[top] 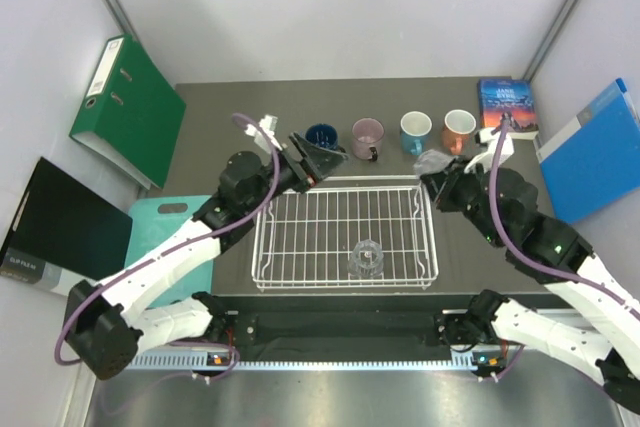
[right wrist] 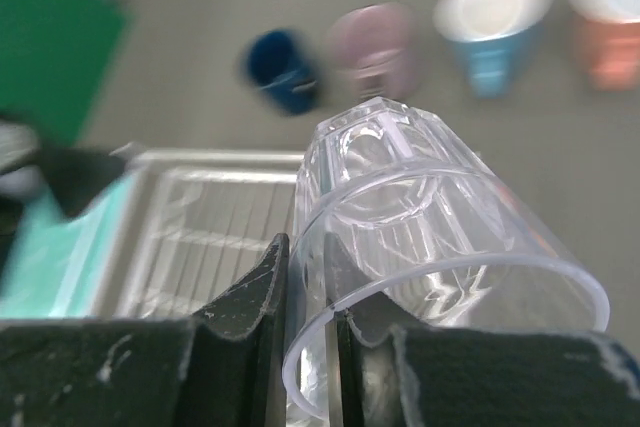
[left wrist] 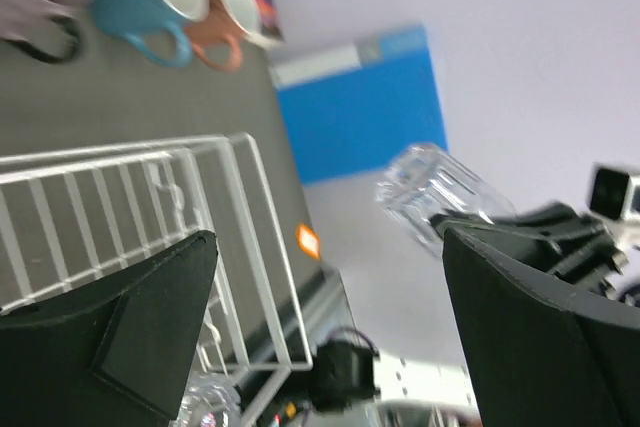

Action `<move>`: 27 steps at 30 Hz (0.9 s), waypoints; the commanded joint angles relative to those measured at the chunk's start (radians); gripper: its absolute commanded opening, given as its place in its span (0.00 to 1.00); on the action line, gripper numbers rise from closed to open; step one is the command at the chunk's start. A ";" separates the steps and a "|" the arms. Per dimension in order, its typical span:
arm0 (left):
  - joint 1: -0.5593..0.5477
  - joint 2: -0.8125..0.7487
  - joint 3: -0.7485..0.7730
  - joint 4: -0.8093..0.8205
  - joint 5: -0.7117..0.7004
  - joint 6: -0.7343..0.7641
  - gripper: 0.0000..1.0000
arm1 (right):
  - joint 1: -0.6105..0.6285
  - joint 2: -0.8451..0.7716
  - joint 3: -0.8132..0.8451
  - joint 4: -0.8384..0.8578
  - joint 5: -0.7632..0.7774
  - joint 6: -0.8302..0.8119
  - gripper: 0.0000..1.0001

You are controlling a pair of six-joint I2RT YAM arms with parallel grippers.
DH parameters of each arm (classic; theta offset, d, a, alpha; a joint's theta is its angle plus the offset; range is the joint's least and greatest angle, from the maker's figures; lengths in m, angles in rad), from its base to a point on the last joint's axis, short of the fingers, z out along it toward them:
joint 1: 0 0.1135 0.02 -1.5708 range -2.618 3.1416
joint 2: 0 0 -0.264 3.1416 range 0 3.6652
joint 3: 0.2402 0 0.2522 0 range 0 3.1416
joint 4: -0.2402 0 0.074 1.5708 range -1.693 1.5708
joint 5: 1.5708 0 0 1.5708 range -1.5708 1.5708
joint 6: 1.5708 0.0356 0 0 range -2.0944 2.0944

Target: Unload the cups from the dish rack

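The white wire dish rack sits mid-table with one clear glass tumbler in its near part. My right gripper is shut on the rim of a second clear tumbler, held above the rack's far right corner; it also shows in the left wrist view. Behind the rack stand the navy mug, the mauve-pink mug, the light blue mug and the orange mug. My left gripper is open and empty above the rack's far edge, near the navy mug.
A teal cutting board lies left of the rack under my left arm. A green binder and a black folder are at the left. A book and a blue binder are at the right.
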 commanded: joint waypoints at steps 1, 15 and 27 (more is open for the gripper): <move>0.012 -0.060 -0.019 -0.150 -0.265 -0.014 0.99 | -0.040 0.130 0.132 -0.234 0.421 -0.034 0.00; 0.010 0.103 0.219 -0.604 -0.270 0.176 0.99 | -0.611 0.602 0.104 -0.005 -0.201 0.027 0.00; 0.012 0.141 0.268 -0.757 -0.313 0.240 0.99 | -0.620 0.914 0.193 -0.097 -0.151 0.096 0.00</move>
